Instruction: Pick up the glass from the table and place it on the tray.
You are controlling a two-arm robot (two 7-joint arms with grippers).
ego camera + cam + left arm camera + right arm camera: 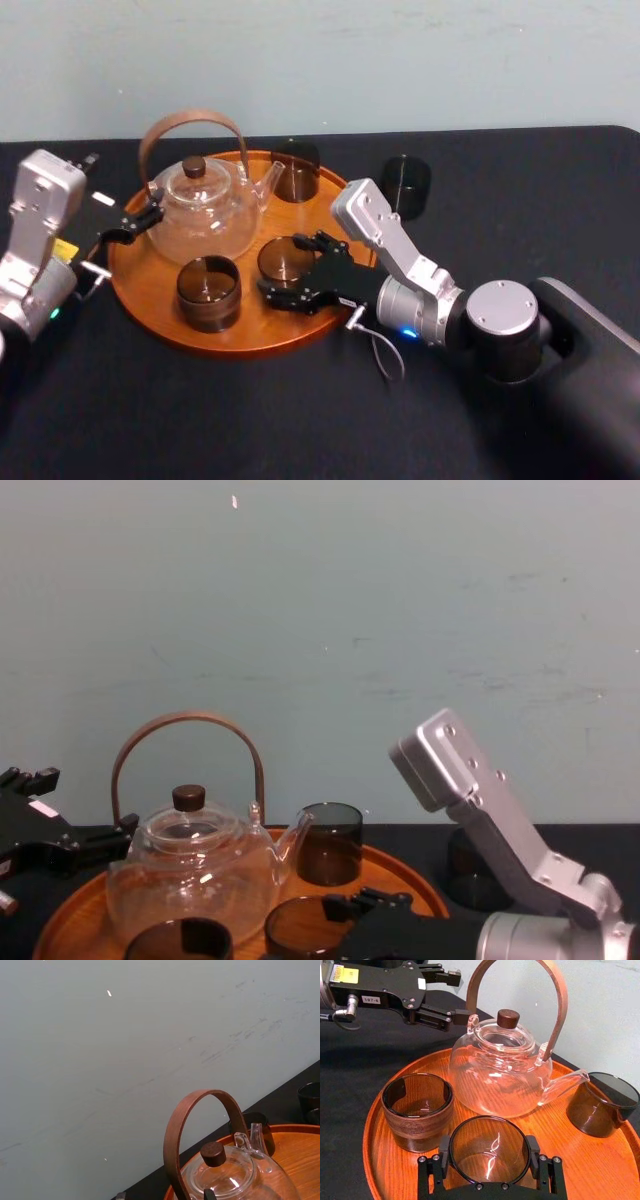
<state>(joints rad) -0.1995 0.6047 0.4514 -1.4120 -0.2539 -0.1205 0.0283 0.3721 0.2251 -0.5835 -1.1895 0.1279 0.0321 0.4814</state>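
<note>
Right gripper (488, 1149) fingers sit open round smoky glass (490, 1162) on rimmed wooden tray (600, 1170); left gripper (460, 997) fingers spread beside teapot (497, 1075).

The tray (250, 330) and teapot (205, 210) are viewed from above by the head camera and side-on from low down by the chest camera. The right wrist camera is set close behind the right claw (489, 1144), faced over the glass (490, 1160) between its fingers to the teapot beyond. The left wrist camera is tilted up at the wall (125, 1060), with the teapot's top shared.
</note>
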